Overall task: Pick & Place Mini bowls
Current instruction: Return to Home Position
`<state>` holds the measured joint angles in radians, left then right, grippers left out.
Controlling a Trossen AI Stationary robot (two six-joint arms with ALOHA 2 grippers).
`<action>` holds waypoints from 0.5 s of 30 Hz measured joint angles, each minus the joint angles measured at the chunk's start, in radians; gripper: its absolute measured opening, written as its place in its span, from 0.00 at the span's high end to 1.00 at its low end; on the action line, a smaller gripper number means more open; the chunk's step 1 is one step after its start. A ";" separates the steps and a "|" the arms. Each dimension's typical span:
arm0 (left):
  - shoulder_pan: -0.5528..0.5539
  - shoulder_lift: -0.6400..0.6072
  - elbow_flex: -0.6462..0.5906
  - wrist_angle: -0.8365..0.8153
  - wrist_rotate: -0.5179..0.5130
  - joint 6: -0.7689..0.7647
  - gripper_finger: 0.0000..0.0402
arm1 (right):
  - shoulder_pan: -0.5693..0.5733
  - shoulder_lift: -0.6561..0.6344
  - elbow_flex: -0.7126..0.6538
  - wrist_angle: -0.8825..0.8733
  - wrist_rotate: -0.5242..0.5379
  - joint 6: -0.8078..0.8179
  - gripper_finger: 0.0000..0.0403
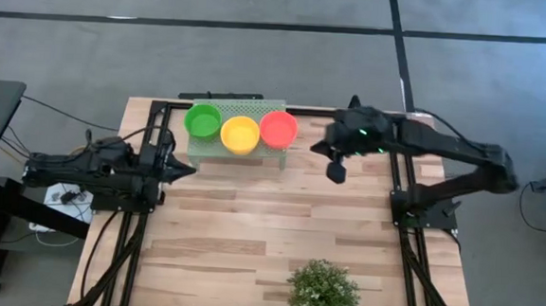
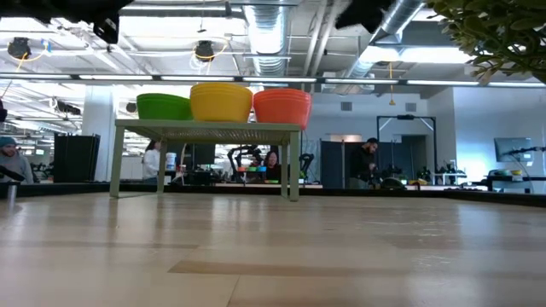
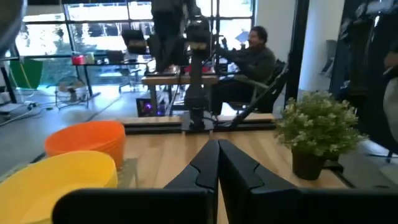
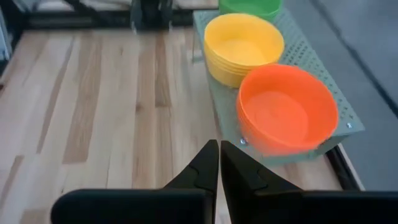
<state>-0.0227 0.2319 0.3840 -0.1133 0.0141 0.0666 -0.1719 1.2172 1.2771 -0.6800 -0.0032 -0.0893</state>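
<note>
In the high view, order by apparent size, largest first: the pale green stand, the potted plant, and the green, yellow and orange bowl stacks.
1. pale green stand
2. potted plant
3. green bowl stack, yellow bowl stack, orange bowl stack: they look alike, so no ranking among them.

The plant [image 1: 322,294], at the table's [image 1: 249,237] front edge, runs off the high view. The green stack [image 4: 250,6] is cut off in the right wrist view. From above, the bowls [image 1: 240,134] in each stack cannot be counted.
</note>
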 joint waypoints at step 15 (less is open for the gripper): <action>0.000 -0.178 -0.204 0.157 -0.002 0.003 0.97 | -0.003 -0.705 -0.825 0.715 0.000 0.025 0.98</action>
<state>-0.0223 0.0535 0.1798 0.0434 0.0116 0.0700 -0.1746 0.5125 0.4526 0.0353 -0.0029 -0.0645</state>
